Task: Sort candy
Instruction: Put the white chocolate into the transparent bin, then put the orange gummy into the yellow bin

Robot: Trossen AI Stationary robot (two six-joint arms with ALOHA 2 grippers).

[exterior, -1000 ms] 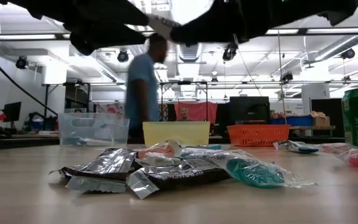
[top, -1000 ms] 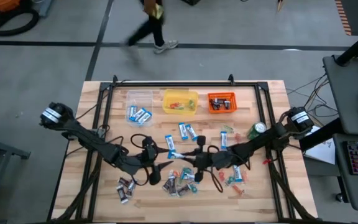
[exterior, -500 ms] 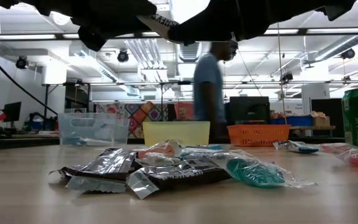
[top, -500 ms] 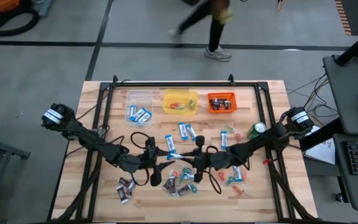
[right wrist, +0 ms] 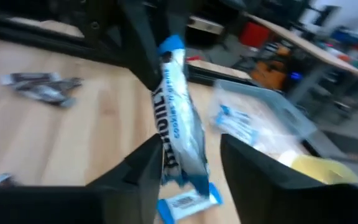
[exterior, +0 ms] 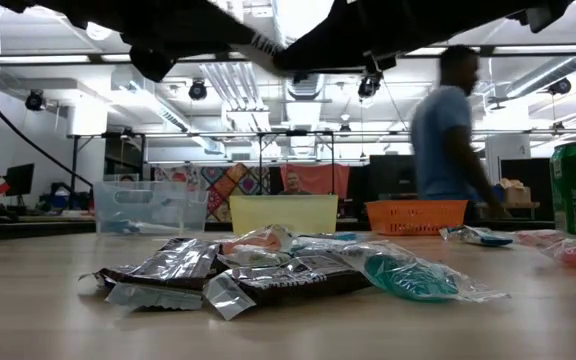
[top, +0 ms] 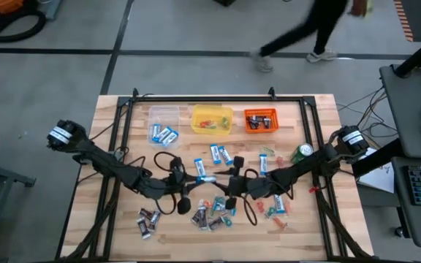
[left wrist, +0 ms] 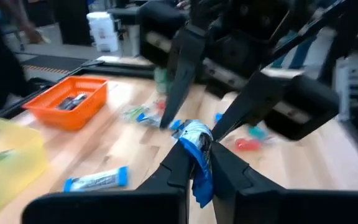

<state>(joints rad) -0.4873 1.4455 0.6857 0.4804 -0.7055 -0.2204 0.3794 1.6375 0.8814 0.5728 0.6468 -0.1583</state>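
A blue-and-white candy hangs above the table's middle, where my two grippers meet. My left gripper is shut on it. My right gripper faces it, open, with one finger on either side of the candy's other end. More candy lies loose on the table: blue-and-white pieces, a mixed heap near the front, and dark brown pieces at the front left. My left gripper pinches the candy's wrapper between its two fingertips, coming level from the table's left. The candy is lifted clear of the table and sticks out past the fingertips toward my right gripper. My right gripper: the candy's end lies close to one finger; I cannot tell whether they touch.
Three tubs stand along the far edge: clear, yellow and orange. A green can stands at the right. A person walks past behind the table. A black frame borders the tabletop.
My left gripper has moved a little toward the table's right, up to the candy at my right gripper, and has shut on it. My right gripper has opened. The person behind the table has walked from left to right.
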